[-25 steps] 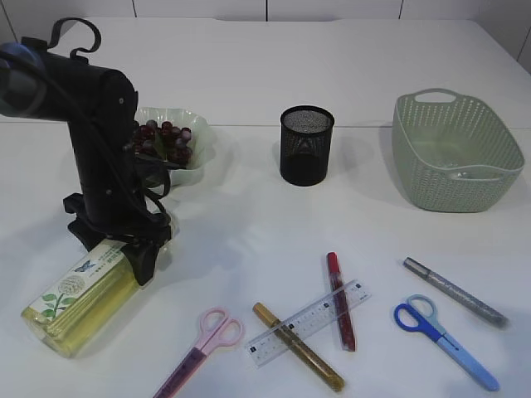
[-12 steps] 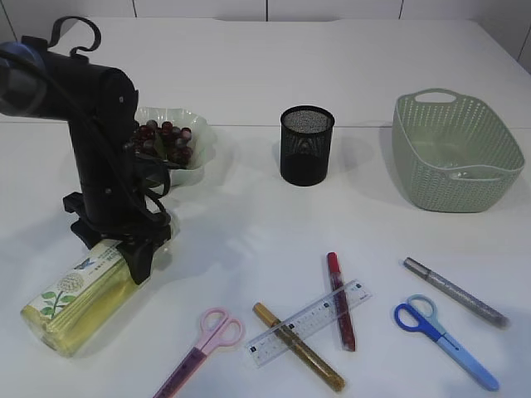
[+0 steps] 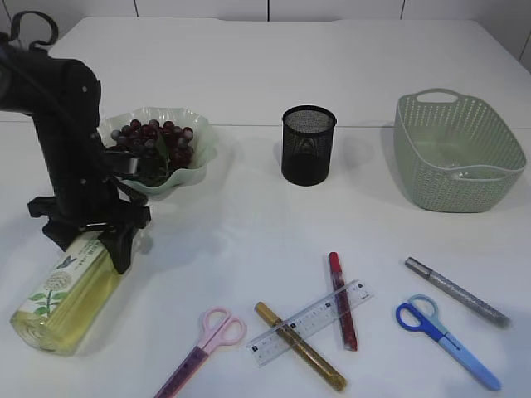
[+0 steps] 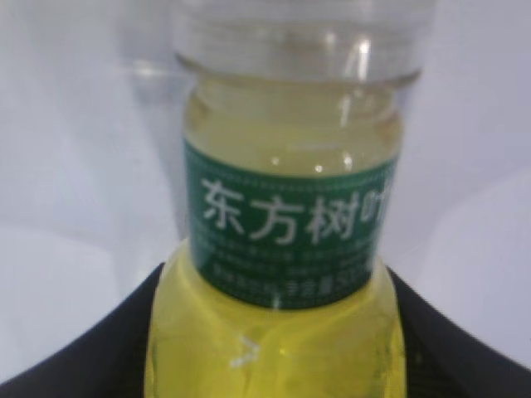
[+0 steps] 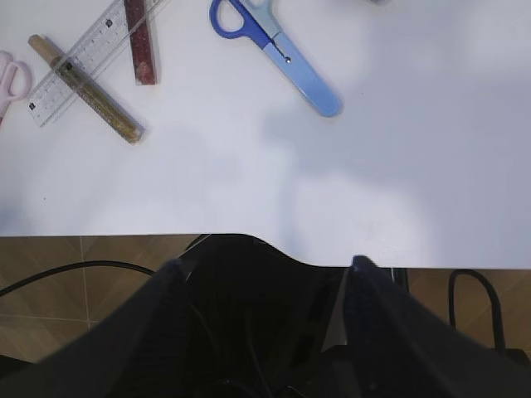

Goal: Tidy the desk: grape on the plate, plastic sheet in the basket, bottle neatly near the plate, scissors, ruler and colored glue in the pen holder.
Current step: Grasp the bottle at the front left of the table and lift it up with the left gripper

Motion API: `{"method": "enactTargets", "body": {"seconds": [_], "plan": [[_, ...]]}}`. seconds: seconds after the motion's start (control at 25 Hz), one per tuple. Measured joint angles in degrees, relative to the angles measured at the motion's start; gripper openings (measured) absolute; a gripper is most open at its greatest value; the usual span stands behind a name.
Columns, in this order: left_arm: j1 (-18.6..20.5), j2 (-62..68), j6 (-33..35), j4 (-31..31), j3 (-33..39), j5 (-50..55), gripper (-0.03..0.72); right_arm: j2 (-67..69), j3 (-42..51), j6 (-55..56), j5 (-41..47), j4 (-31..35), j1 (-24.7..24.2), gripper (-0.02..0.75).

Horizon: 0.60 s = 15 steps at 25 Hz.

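The bottle [image 3: 58, 290] of yellow liquid lies on its side at the left, and my left gripper [image 3: 95, 240] is shut on its neck end. In the left wrist view black fingers press both flanks of the bottle [image 4: 282, 348]. Grapes [image 3: 158, 137] sit on the green plate [image 3: 199, 162]. Pink scissors [image 3: 203, 344], ruler [image 3: 311, 322], red glue [image 3: 341, 300], gold glue [image 3: 300, 347], silver glue [image 3: 456, 292] and blue scissors [image 3: 448, 340] lie along the front. The pen holder [image 3: 308, 145] stands mid-table. My right gripper [image 5: 267, 264] hangs open off the table's front edge. No plastic sheet is in view.
The green basket [image 3: 456, 153] stands at the back right and looks empty. The ruler rests across the gold and red glue. The table's front edge [image 5: 99, 235] runs just ahead of the right gripper, with floor and cables below.
The left gripper narrowed onto the bottle, then the arm moved left, taking the bottle with it. The plate of grapes now shows more fully. The right arm shows no change.
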Motion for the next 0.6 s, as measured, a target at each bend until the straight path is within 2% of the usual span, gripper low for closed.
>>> {"method": "enactTargets", "body": {"seconds": [0.28,0.6], "plan": [[0.7,-7.6,-1.3,0.0,4.2,-3.9,0.454,0.0,0.0,0.0,0.0,0.0,0.0,0.471],[1.3,-20.9,-3.0,-0.3,22.0,-18.4,0.454,0.0,0.0,0.0,0.0,-0.1,0.0,0.47]]}}
